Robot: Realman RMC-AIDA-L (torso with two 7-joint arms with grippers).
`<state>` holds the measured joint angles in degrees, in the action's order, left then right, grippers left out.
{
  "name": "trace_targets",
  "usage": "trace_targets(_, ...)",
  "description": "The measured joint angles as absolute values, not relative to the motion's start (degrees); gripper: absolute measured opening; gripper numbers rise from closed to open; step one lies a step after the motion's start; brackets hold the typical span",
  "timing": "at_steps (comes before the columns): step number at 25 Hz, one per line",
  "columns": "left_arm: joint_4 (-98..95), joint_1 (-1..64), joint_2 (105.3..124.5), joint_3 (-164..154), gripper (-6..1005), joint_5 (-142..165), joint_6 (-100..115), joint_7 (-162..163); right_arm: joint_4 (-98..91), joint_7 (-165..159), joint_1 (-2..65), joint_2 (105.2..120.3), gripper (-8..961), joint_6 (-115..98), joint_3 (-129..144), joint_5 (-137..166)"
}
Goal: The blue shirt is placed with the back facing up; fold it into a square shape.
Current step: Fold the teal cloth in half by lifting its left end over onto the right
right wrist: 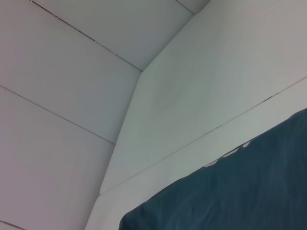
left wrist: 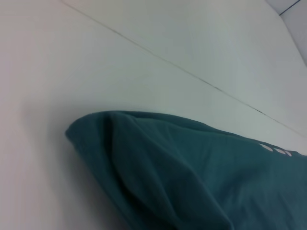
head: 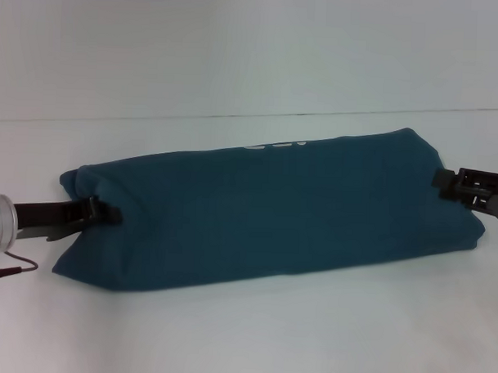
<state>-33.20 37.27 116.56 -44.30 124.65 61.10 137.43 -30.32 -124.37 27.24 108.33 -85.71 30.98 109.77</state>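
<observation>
Looking down from the head view, you see the blue shirt (head: 273,212) lying on the white worktop (head: 243,342) as a long, narrow folded band, running slantwise from its nearer end on the robot's left to its farther end on the robot's right. A sliver of white lettering (head: 275,145) peeks out along the shirt's far edge, and the same lettering shows as small pale marks in both wrist views. Your left end effector (head: 101,212) sits at the shirt's left end, its dark fingers reaching onto the cloth where the fabric bunches into a ridge; they appear to be pinched on that end of the shirt, with cloth gathered around them. Behind it the arm's silver cuff carries a green light, and a thin red cable trails beside it on the worktop. Your right end effector (head: 445,183) is at the shirt's opposite end, touching the right edge of the fabric, but you cannot tell whether its fingers are apart or together, since the tips are hard to make out against the dark cloth. The left wrist view shows the shirt's (left wrist: 192,177) rounded, folded corner with soft creases lying on the worktop. The right wrist view shows a flat stretch of the shirt (right wrist: 240,191) with its far edge against the worktop, and white panelled walls beyond.
</observation>
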Motion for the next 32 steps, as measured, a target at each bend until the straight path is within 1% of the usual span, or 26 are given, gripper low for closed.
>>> trace_targets(4,-34.74,37.11,116.76,-43.41,76,123.63,63.59,135.8,-30.32,-124.4,27.24,108.35,486,-85.78,30.86,109.72)
trace_targets(6,-35.66,36.88,116.61,-42.83,67,122.54,65.56,134.77,-30.32,-124.42,27.24,108.37,486,-85.79,30.76,109.71)
trace_targets(10,-37.37,36.04,115.73,-41.18,53,121.76,68.15,134.54,-30.32,-124.43,27.25,108.37,486,-85.81,30.41,109.68)
trace_targets(15,-38.28,35.37,113.85,-39.0,53,123.99,68.74,135.36,-30.32,-124.6,27.25,108.44,487,-85.86,29.78,109.68)
trace_targets(18,-38.32,35.74,112.77,-36.72,53,127.77,68.51,135.69,-30.32,-124.71,27.25,108.45,487,-85.84,29.75,109.67)
trace_targets(26,-38.99,37.05,110.64,-30.17,53,140.04,67.24,137.03,-30.32,-124.72,27.29,108.39,487,-85.21,29.76,109.76)
trace_targets(29,-39.1,37.63,109.97,-28.38,53,144.01,66.69,137.78,-30.32,-124.72,27.25,108.32,487,-84.93,29.73,109.9)
trace_targets(32,-40.08,37.93,109.74,-28.02,53,145.18,66.7,137.85,-30.32,-124.72,27.24,108.3,487,-84.48,29.71,110.02)
